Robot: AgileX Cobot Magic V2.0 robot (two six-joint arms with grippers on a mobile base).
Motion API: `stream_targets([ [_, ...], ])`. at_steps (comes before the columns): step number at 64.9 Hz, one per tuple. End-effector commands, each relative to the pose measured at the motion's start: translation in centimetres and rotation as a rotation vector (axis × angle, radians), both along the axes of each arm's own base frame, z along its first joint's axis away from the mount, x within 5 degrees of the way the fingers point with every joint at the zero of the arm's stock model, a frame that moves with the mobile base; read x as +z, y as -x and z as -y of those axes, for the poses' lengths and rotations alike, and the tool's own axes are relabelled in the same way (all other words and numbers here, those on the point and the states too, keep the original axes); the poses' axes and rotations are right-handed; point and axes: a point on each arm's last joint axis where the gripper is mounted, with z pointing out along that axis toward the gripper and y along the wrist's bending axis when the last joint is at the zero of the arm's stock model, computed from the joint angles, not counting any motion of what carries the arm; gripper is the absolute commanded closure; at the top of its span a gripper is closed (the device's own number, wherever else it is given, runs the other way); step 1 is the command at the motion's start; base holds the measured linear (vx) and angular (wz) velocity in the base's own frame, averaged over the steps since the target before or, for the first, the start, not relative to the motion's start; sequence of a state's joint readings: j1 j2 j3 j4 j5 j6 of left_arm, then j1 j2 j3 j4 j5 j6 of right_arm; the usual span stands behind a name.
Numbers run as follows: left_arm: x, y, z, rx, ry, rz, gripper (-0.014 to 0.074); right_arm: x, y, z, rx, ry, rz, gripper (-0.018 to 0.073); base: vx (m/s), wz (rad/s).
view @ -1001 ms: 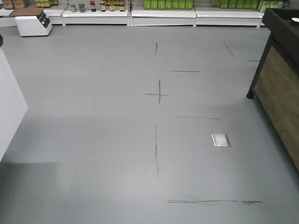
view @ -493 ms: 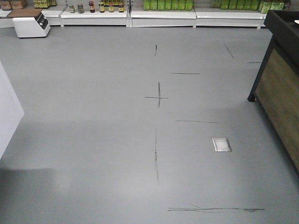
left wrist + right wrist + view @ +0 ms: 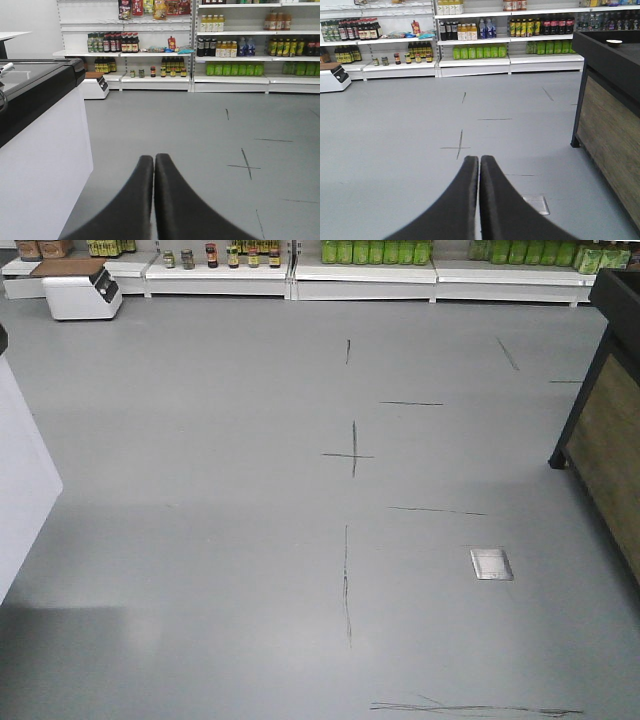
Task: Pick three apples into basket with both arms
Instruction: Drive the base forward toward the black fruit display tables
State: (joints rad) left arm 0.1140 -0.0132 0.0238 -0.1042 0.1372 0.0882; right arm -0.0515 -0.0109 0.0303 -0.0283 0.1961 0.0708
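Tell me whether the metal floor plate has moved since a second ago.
No. The plate sits lower and further right in the front view, but the floor cross shifted the same way, so the camera moved, not the plate.

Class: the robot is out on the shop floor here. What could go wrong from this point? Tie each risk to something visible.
The white counter sits close on the left. A turn might swing the shut left tool into it.
The wood-panelled stand crowds the right tool in the same way.
The metal floor plate lies ahead and could jolt the base if it rolls over it.
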Motion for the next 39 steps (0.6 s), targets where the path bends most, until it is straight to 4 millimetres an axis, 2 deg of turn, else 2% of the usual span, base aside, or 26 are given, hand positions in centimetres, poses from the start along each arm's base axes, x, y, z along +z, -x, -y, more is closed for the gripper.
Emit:
stream_targets([
  [1,-0.06,0.00,-0.03,0.001,0.005,0.064,0.0603,0.37,-0.03,0.03,-0.005,0.011,0.074,0.0564,0.10,0.06],
  [39,-0.06,0.00,-0.03,0.001,0.005,0.064,0.0603,0.35,-0.03,0.03,-0.005,0.011,0.072,0.0564,0.15,-0.01],
])
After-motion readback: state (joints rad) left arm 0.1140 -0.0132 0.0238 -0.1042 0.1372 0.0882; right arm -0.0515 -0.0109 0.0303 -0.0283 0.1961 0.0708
